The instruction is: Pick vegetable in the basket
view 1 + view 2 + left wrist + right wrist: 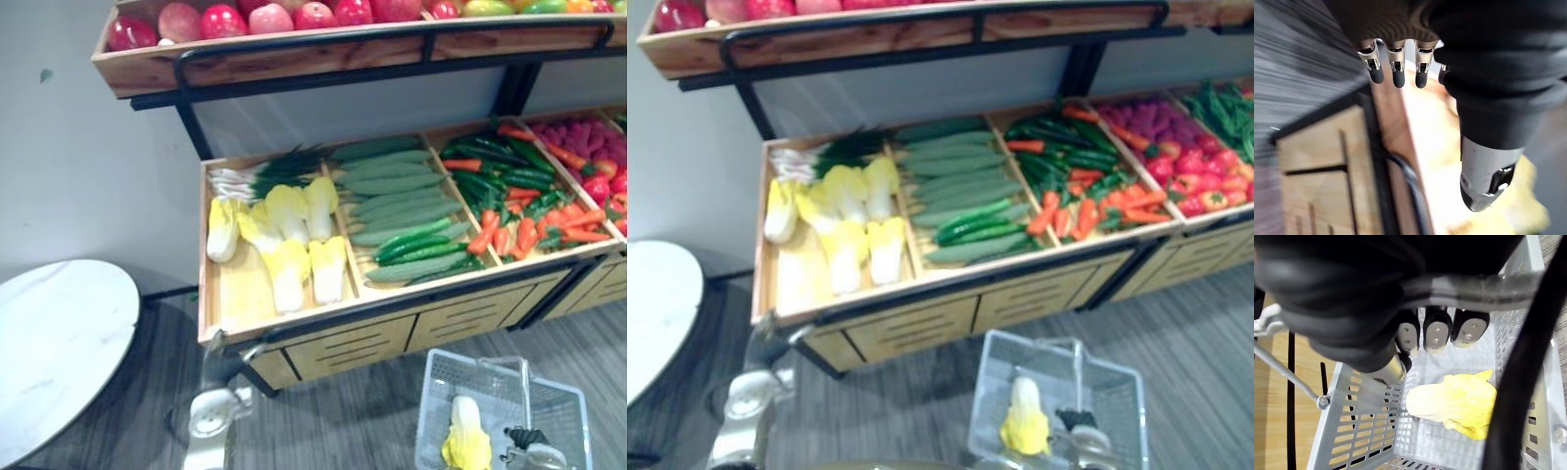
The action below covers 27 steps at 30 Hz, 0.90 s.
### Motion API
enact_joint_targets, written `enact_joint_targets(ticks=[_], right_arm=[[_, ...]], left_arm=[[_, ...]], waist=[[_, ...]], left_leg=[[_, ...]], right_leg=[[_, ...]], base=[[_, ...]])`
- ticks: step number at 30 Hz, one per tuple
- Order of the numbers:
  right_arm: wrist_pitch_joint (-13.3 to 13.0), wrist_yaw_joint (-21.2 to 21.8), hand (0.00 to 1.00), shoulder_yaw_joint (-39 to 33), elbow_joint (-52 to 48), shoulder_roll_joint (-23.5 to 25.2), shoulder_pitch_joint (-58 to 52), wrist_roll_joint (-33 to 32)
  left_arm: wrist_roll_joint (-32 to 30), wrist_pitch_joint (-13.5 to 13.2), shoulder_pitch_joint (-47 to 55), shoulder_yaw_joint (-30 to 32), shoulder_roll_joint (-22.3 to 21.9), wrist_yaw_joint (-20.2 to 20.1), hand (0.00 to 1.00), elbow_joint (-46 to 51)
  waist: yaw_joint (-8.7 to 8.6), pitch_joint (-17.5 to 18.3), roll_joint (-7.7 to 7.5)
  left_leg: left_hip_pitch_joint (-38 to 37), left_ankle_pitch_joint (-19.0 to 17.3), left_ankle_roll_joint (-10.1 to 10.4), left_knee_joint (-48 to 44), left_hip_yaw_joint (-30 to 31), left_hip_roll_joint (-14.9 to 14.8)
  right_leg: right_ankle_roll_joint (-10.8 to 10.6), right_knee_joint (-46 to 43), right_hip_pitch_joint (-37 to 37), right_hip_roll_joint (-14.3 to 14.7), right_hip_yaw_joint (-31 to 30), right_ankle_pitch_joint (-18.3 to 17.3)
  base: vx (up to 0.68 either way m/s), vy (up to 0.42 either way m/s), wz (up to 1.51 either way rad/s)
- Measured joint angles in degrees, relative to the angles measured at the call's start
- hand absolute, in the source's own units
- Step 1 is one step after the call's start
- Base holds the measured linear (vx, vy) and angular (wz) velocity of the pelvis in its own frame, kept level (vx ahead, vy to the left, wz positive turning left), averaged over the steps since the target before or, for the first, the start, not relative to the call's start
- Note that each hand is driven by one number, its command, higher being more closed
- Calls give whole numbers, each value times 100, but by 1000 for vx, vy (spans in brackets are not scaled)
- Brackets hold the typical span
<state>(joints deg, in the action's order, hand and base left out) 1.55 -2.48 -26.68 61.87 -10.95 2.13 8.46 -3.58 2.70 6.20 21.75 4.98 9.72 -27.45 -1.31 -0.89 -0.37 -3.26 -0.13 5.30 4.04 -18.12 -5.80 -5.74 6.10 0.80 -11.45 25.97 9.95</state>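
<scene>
Left eye view: a wooden produce stand [343, 345] with a black frame holds pale yellow cabbages [284, 245] in its leftmost compartment. Cucumbers [402, 211] fill the next one, and carrots [509, 235] lie among green peppers in the one after. Red apples [225, 20] line the stand's upper shelf. A round white table [54, 343] stands to the left of the stand. In front of the stand, below the carrot compartment, is a grey slatted basket [431, 392]. A single cabbage [466, 441] lies inside it (the task's vegetable, already in). The right hand [534, 452] shows just beside that cabbage, to its right.

Right eye view: the same layout, with a compartment of red vegetables [1195, 186] further right on the stand.

Left wrist view: the left hand [1397, 58] hangs at the stand's front left corner. Its fingers are straight and its thumb [1484, 181] stands apart from them. The stand's dark frame and light wood panel lie just past the fingertips.

Right wrist view: the right hand's fingers curl round the basket's grey handle [1498, 284]. The single cabbage lies on the basket floor beneath them, leafy end yellow, with the stand's wood front beyond the basket wall.
</scene>
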Motion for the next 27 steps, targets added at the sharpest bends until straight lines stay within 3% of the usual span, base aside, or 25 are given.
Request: enact_joint_targets(ticks=[5, 10, 17, 27], right_arm=[[-100, -206, 100, -245, 205, 347, -16, 0], [-145, -314, 100, -450, 261, 412, -79, 0], [-305, -359, 100, -441, 393, 407, -100, -2], [-354, -371, 100, -117, 425, 421, -105, -58]], left_arm=[[14, 162, 9, 1650, 24, 960, 0, -2253], [-2, 181, 117, 2310, 3, 1190, 0, -3162], [-392, 290, 291, 2231, -285, 922, 0, -3464], [-342, 149, 275, 1051, -409, 579, 0, -3632]], waist=[[10, 125, -138], [34, 120, -124], [36, 99, -88], [35, 77, -78]], left_leg=[[-106, 21, -39, 104, 31, 54], [-202, 12, -49, 135, 167, 76], [-204, -43, 8, 138, 178, 49], [-248, -37, -7, 139, 236, 36]], right_leg=[[-21, 2, -72, -36, 43, -34], [-40, 2, -237, -61, 183, -116], [-47, 2, -285, -39, 204, -206], [-89, 0, -324, -22, 255, -241]], base=[[29, 3, 4], [37, -4, 15], [1, -2, 0], [24, -14, 2]])
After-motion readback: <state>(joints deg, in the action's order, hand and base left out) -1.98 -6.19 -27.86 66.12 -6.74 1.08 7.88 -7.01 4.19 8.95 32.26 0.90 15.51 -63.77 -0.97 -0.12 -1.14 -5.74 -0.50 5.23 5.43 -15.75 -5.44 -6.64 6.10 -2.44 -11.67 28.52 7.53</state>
